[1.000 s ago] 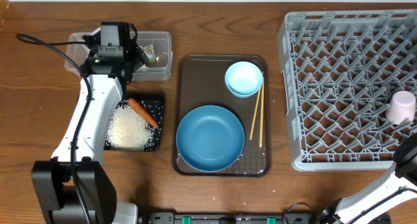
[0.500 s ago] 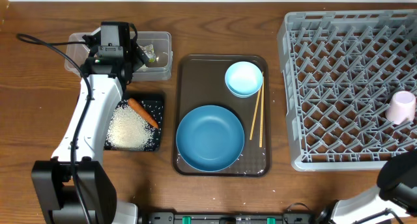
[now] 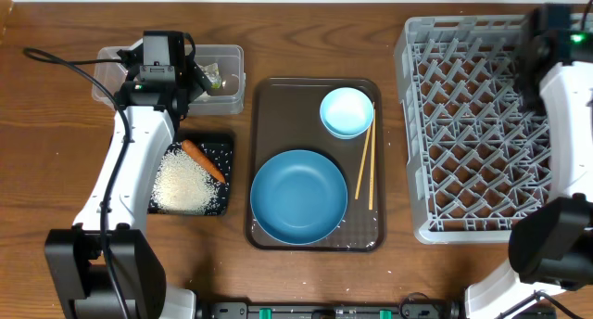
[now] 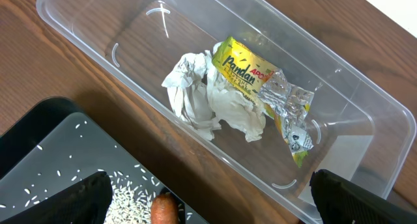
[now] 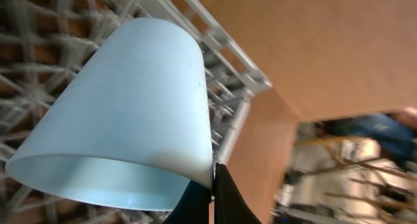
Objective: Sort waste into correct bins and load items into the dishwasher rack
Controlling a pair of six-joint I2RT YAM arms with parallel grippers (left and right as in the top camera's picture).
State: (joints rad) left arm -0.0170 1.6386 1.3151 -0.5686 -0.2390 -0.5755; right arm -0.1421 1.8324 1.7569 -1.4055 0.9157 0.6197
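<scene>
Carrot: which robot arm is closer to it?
Left. The left gripper hangs over the clear tub, beside the carrot in its black tray. The right gripper, holding a cup, is far off above the rack.

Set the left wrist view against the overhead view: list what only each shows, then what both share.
Left wrist only: a clear look at the crumpled white paper tissue and the Pandan print on the yellow-green wrapper. Overhead only: the dark brown serving tray with the big dark-blue bowl, small light-blue bowl and two thin wooden chopsticks, and the large grey plastic rack. Both: the clear plastic rectangular tub, the shallow black tray, its white rice grains and the small orange carrot.
</scene>
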